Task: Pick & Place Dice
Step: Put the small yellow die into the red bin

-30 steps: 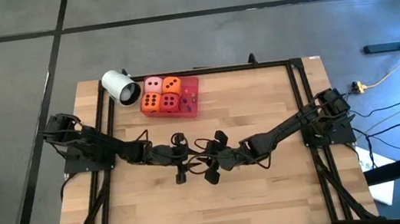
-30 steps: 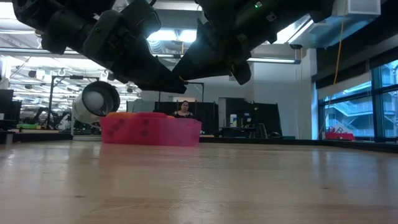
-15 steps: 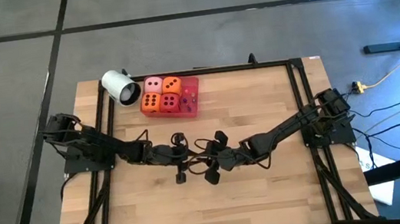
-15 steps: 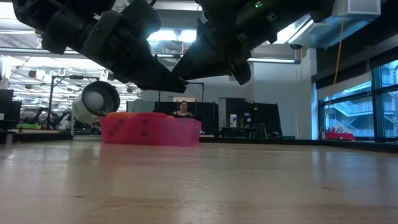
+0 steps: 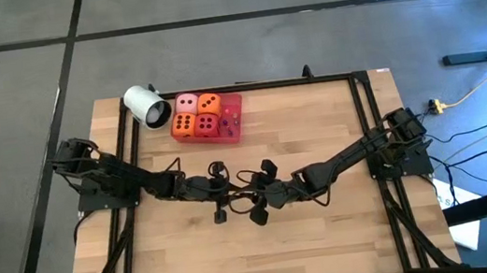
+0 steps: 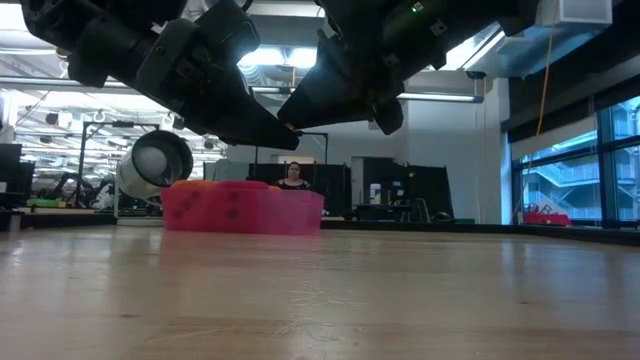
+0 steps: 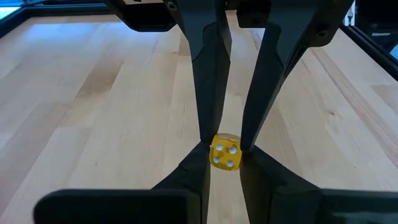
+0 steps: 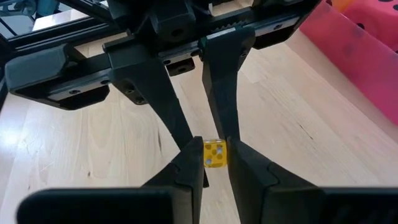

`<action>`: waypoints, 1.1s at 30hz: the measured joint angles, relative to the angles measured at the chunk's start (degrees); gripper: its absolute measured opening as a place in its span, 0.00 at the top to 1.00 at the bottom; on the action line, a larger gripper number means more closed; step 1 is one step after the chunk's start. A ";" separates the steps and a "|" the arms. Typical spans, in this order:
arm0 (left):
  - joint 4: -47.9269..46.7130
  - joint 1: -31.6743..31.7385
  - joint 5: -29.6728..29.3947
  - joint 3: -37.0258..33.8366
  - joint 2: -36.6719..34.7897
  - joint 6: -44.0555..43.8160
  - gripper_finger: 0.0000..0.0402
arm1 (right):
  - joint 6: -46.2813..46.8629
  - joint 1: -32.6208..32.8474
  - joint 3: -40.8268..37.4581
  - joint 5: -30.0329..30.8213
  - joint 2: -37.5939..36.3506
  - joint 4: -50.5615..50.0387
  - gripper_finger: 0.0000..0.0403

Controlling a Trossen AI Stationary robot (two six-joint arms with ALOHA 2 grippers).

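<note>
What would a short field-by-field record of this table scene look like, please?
left claw: above mid-table, closed on the small yellow die
right claw: facing the left one, closed on the same die
die position: pinched between both claws, off the table
big dice: four in a block, one pink, two orange, one red, in the red tray
tray position: far edge, left of centre
white cup: on its side, just left of the tray

Yellow die (image 7: 225, 152) w/ white pips; red tray (image 5: 232, 119).
</note>
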 joint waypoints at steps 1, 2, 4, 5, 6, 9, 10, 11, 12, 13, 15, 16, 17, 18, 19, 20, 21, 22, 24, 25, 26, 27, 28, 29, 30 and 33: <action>0.00 0.00 0.00 0.00 0.00 0.00 0.86 | 0.04 0.00 0.00 0.00 0.00 0.00 0.84; 0.00 0.00 0.00 0.00 0.00 0.00 0.86 | 0.14 0.00 0.00 -0.01 0.00 0.00 0.84; -0.02 0.00 0.00 0.00 0.00 0.00 0.86 | -0.15 0.00 0.00 -0.11 0.00 0.02 0.84; -0.02 0.00 0.00 0.00 0.00 0.00 0.86 | -0.21 -0.01 0.00 -0.12 0.00 0.04 0.84; -0.02 0.00 0.00 0.00 0.00 0.00 0.86 | -0.16 -0.06 0.00 -0.12 0.00 0.04 0.84; -0.04 0.00 -0.03 0.00 0.00 -0.02 0.86 | 0.01 -0.15 0.00 -0.28 0.00 0.04 0.82; -0.04 0.00 -0.05 0.00 0.00 -0.03 0.86 | -0.01 -0.15 0.00 -0.25 0.00 0.04 0.81; -0.04 0.00 -0.04 0.00 0.00 -0.07 0.87 | -0.12 -0.15 0.00 -0.21 0.00 0.04 0.79; -0.04 0.00 -0.04 0.00 0.00 -0.07 0.87 | -0.22 -0.15 0.00 -0.17 0.00 0.04 0.77; -0.04 0.00 -0.02 0.00 0.00 -0.07 0.87 | -0.43 -0.15 0.00 -0.08 0.00 0.01 0.75; -0.04 0.00 0.02 0.00 0.00 -0.07 0.87 | -1.41 -0.17 0.00 -0.05 0.00 -0.01 0.70; -0.06 -0.02 0.06 0.00 0.00 -0.07 0.87 | -1.68 -0.17 0.00 0.00 0.00 -0.01 0.67; -0.07 -0.02 0.08 0.00 0.00 -0.07 0.87 | -1.82 -0.17 0.00 0.27 0.00 -0.03 0.65; -0.08 -0.02 0.11 0.00 -0.01 -0.07 0.87 | -1.93 -0.17 0.00 0.41 0.00 -0.05 0.62; -0.18 -0.02 0.12 0.00 -0.01 -0.07 0.87 | -1.93 -0.18 0.00 0.43 0.00 -0.12 0.60; -0.39 -0.02 0.11 0.00 -0.02 -0.07 0.87 | -1.94 -0.20 0.00 0.53 0.00 -0.21 0.58; -0.65 -0.01 0.09 0.00 -0.02 -0.07 0.87 | -1.96 -0.20 0.00 0.71 0.00 -0.40 0.55; -0.94 0.00 0.07 0.00 -0.02 -0.07 0.87 | -1.96 -0.20 0.00 0.86 0.00 -0.59 0.53; -1.40 0.00 0.08 0.00 -0.02 -0.06 0.87 | -1.96 -0.20 0.00 0.87 0.00 -1.16 0.50; -1.66 0.00 0.08 0.00 -0.02 -0.07 0.87 | -1.97 -0.20 0.00 0.87 0.00 -1.58 0.48; -1.96 0.00 0.07 0.00 -0.02 -0.07 0.87 | -2.00 -0.20 0.00 0.85 0.00 -2.03 0.46; -2.24 0.00 0.05 0.00 -0.02 -0.07 0.87 | -2.05 -0.20 0.00 0.84 0.00 -2.47 0.45; -2.43 0.00 -0.01 0.00 -0.02 -0.05 0.87 | -2.13 -0.20 0.00 0.84 0.00 -2.77 0.44; -2.59 0.00 -0.19 0.00 -0.02 -0.04 0.87 | -2.13 -0.20 0.00 0.82 0.00 -3.03 0.42; -2.88 0.00 -0.51 0.00 -0.03 -0.04 0.87 | -2.13 -0.20 0.00 0.82 0.00 -3.38 0.41; -5.52 0.04 -2.64 0.00 -0.09 -0.02 0.87 | -1.81 -0.20 0.00 0.82 0.00 -4.65 0.39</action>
